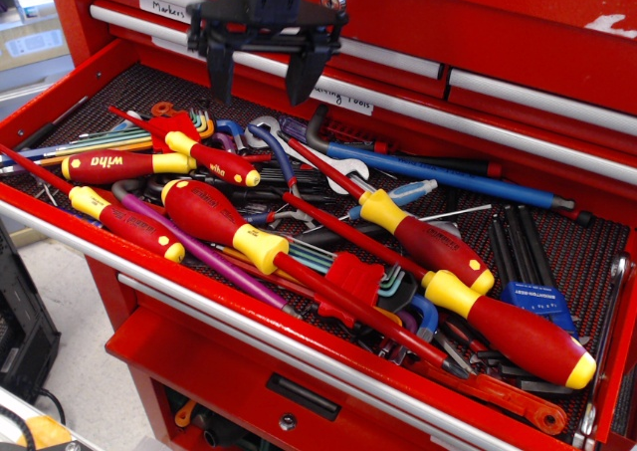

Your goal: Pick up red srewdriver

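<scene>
The end effector (261, 85) hangs with its jaws apart and empty above the far left of the open drawer (557, 247). The red screwdriver (199, 152) lies just below and slightly left of it, resting on a heap of hex keys (119, 137) and wrenches. The main risk is mistaken identity: the "wiha" driver (124, 163) lies touching or nearly so alongside (same colours), so a small drift left could close on that instead. The slim handle may also roll off the uneven pile when pinched.
</scene>
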### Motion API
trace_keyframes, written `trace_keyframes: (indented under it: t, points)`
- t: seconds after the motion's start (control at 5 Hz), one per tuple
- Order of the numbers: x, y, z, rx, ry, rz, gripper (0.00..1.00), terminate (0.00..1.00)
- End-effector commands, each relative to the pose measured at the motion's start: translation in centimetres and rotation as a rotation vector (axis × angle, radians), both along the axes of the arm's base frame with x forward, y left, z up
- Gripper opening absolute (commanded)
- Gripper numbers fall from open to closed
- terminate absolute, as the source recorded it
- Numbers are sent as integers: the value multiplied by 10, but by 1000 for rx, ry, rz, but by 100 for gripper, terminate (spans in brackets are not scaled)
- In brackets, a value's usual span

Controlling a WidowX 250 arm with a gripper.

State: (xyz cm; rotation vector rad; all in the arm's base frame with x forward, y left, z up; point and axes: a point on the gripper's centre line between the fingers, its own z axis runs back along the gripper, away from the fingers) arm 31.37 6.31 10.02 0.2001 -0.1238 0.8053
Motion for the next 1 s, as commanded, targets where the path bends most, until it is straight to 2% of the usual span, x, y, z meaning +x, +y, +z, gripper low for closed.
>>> trace_keyframes:
  t: [0.0, 0.2, 0.4, 0.8]
  points:
    - [0, 15, -18, -10, -75, 285, 100, 0]
    - [-9, 21, -38, -3, -112, 346, 100, 0]
    - [-7, 29, -53, -41, -137, 337, 100, 0]
    - [-11, 36, -65, -70, -138, 328, 100, 0]
